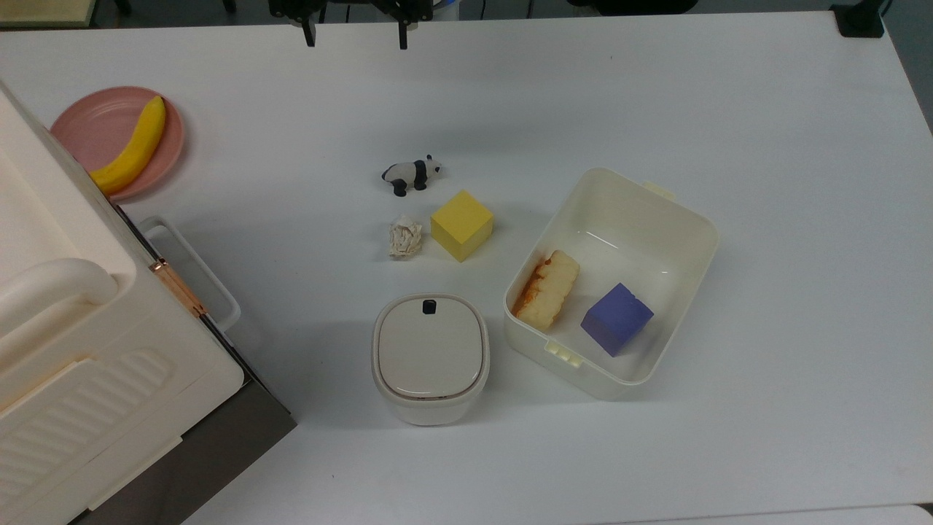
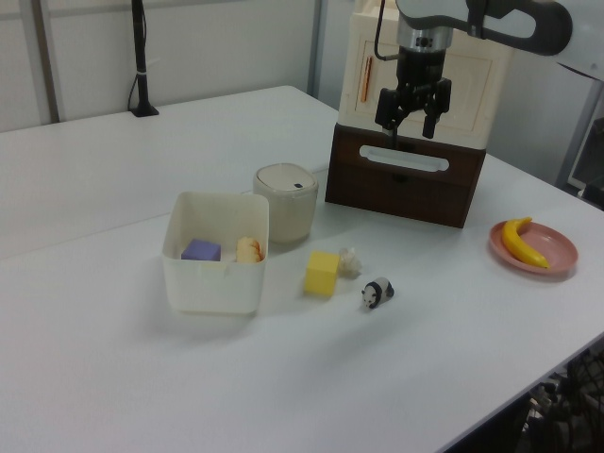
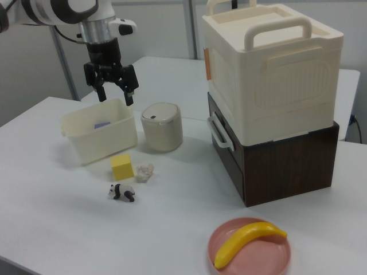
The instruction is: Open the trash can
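A smooth matt white tabletop (image 1: 729, 109) holds a small cream-white plastic trash can (image 1: 430, 361) with a flat matt beige lid. Beside it sits a glossy cream plastic lidless tub (image 1: 660, 211). A crumpled ball of paper (image 1: 405, 238) looks rough. The dark brown cabinet (image 3: 287, 154) has a wood-grain finish.

Robot lab, white table (image 1: 656, 95), toy props, partition walls (image 2: 226, 42)

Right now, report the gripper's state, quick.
Gripper: open, holding nothing, raised above the table away from the trash can.
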